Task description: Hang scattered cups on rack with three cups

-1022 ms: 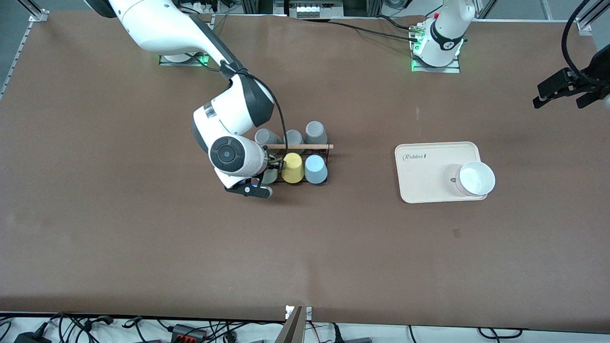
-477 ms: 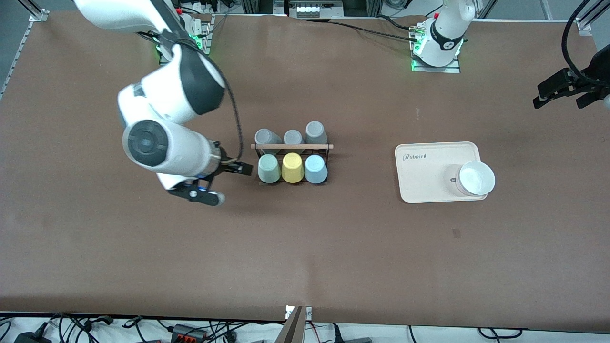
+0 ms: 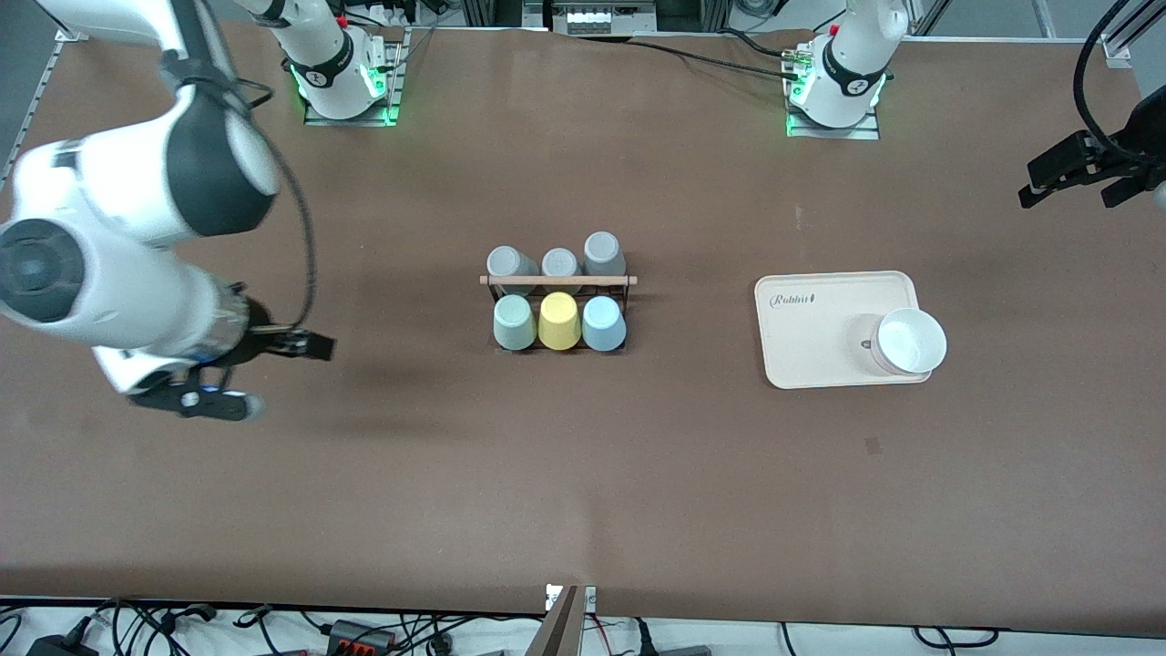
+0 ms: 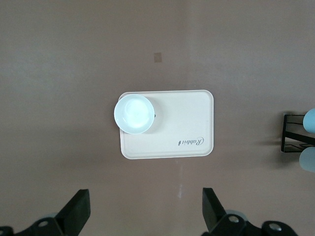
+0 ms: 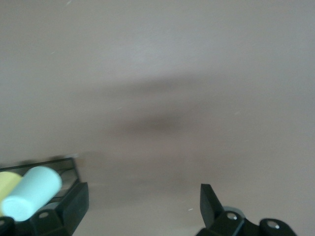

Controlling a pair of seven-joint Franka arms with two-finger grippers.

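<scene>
The black wire rack [image 3: 557, 281] with a wooden rod stands mid-table. On its pegs nearer the front camera sit, upside down, the mint green cup [image 3: 514, 322], a yellow cup [image 3: 558, 320] and the light blue cup [image 3: 603, 323]. My right gripper [image 3: 305, 346] hangs open and empty over bare table toward the right arm's end, well clear of the rack. Its wrist view catches the mint cup [image 5: 32, 191] past one finger of the right gripper [image 5: 142, 206]. My left gripper [image 3: 1075, 187] waits open and empty at the left arm's end; in its wrist view the left gripper [image 4: 145, 211] is high above the table.
Three grey cups [image 3: 560, 261] fill the rack's row farther from the front camera. A cream tray [image 3: 820, 328] with a white bowl [image 3: 909, 341] on it lies toward the left arm's end. The tray [image 4: 187, 123] and bowl [image 4: 133, 114] also show in the left wrist view.
My right gripper let go of the mint green cup on the rack and drew back toward the right arm's end. The left arm has not moved.
</scene>
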